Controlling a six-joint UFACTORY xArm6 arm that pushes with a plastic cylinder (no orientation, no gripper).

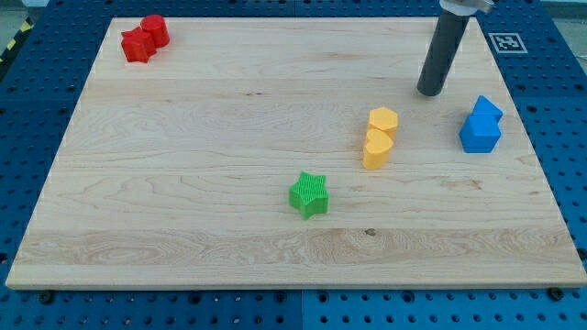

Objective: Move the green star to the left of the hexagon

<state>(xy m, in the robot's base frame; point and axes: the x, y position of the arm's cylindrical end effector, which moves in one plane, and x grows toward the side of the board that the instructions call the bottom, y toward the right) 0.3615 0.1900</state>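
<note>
Nearest the view's bottom, the green star [309, 194] sits on the counter [183, 183], below and left of the yellow hexagon [383, 120] and the yellow block [376, 149] touching it. Risk: my tip [429, 92], beyond them toward the blue blocks [481, 126], might nudge the yellow pair on its way round. No fingers exist. The rod's top is cropped; the far red blocks' [145, 38] shapes are unclear.

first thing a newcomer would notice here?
Probably the dark rod coming down from the view's top right, my tip resting on the wooden board just above and right of the two touching yellow blocks. Next, the green star alone near the bottom centre. Then the colour clusters: red blocks at the top-left corner, blue blocks at the right.
</note>
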